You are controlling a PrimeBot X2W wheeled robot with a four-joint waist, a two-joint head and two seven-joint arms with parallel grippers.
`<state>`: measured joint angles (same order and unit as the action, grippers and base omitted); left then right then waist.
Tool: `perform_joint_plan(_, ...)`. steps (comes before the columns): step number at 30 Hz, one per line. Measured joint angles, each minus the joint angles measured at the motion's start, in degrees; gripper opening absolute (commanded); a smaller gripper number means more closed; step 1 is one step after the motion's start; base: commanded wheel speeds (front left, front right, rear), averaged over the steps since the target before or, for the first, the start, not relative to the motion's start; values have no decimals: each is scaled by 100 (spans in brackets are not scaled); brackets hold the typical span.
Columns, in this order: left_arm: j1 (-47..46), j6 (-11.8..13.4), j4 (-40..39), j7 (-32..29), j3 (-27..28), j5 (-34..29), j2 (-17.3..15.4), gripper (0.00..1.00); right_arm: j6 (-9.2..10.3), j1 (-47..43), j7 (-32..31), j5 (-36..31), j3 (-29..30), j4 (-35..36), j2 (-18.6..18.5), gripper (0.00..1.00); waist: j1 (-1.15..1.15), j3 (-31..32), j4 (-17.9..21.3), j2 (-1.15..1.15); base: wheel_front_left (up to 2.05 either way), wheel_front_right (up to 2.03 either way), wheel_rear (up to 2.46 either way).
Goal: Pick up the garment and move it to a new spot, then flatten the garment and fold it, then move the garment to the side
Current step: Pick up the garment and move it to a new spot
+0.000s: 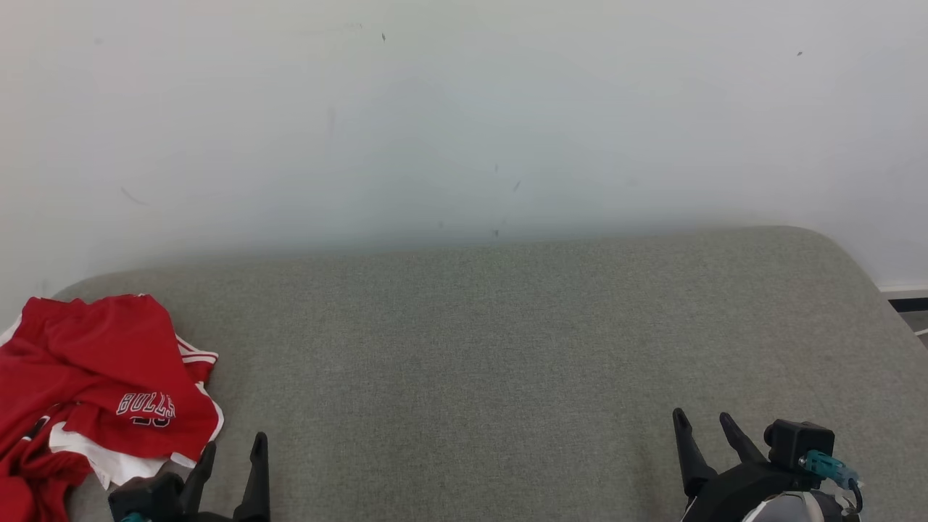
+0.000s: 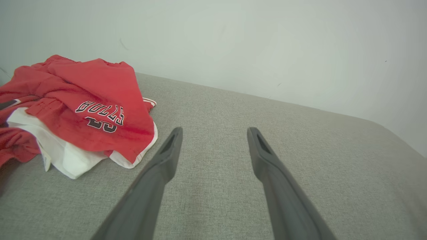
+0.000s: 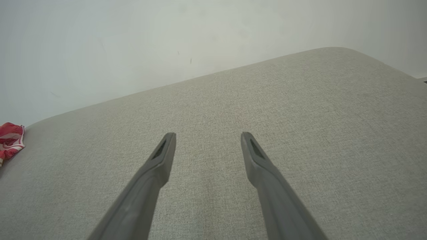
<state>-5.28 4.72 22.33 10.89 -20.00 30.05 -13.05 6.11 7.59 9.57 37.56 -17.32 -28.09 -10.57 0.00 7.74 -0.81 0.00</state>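
While the crumpled red-and-white jersey garment (image 1: 94,377) (image 2: 86,110) (image 3: 10,136) lettered "BULLS" lies heaped at the left end of the grey woven-fabric padded surface (image 1: 471,348), both grippers hover low over bare fabric. The left gripper (image 1: 235,442) (image 2: 215,130), jaws released and empty, sits just beside the garment's white hem, not touching it. The right gripper (image 1: 702,415) (image 3: 208,134), jaws likewise spread and empty, is well apart from it, toward the right end.

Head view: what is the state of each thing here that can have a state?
garment: crumpled heap, unfolded, lying on the cushion, not held
left gripper: open, empty, beside the garment
right gripper: open, empty, above the cushion
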Motion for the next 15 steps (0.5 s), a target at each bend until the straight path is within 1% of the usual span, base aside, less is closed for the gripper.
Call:
perform_joint_plan(8,-14,91,-82,23,-162,-377,-64,100,101,-1,83,-347,5,91,-64,100,0,56,-12,0,0,0,0)
perform_joint_plan(12,-16,100,-115,-37,-168,-382,-101,100,101,-3,83,-357,47,253,-122,100,0,48,-15,0,0,0,0)
perform_joint_plan(15,-16,129,-129,-115,-166,-380,-109,100,101,-11,-57,-355,48,314,-129,100,0,39,-11,0,0,0,0)
